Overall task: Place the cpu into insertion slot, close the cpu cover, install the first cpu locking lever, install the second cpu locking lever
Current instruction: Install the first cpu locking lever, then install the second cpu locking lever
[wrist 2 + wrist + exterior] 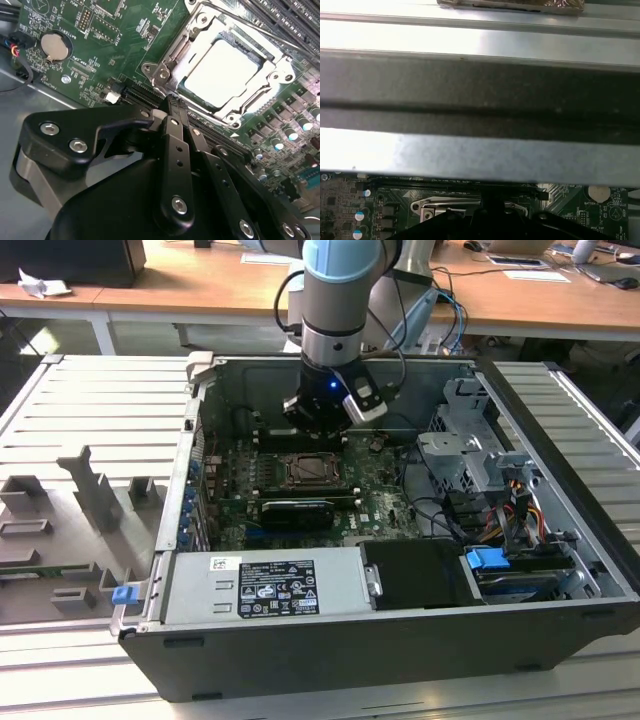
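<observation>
Even daylight across the exterior view, glare whitening the cpu (218,72) at 1 o'clock, overexposed metal bands, soft first wrist view

You've got the cpu (220,72) sitting in the insertion slot (260,52), cpu cover (197,30) framing it. Your gripper (172,102) hangs just beside the socket, over the motherboard (75,65), inside the computer case (560,470).

Open computer case (330,640) laid on slatted metal table (80,400); power supply (265,585), coin battery (53,45), blue-tabbed drive (488,564) seen.
</observation>
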Available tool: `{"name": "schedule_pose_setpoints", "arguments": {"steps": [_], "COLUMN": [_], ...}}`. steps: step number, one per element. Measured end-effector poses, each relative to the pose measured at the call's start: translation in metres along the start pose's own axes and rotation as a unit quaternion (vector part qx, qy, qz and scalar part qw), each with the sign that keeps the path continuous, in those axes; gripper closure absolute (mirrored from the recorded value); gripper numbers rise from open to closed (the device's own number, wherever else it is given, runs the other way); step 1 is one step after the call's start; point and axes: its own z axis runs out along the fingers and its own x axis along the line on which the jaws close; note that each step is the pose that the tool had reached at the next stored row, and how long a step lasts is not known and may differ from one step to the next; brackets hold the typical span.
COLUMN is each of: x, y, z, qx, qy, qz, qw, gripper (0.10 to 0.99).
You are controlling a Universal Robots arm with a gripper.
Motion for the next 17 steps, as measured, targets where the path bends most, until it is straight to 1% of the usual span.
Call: {"name": "schedule_pose_setpoints", "arguments": {"steps": [5,17], "x": [0.0002,0.0004], "y": [-0.0029,-0.0071], "z": [-0.0003,-0.0008], "qx": [0.0000,0.0000], "qy": [0.0000,0.0000], "qz": [0.000,0.000], "qw": [1.0000,1.0000], "gripper": [0.980,0.980]}}
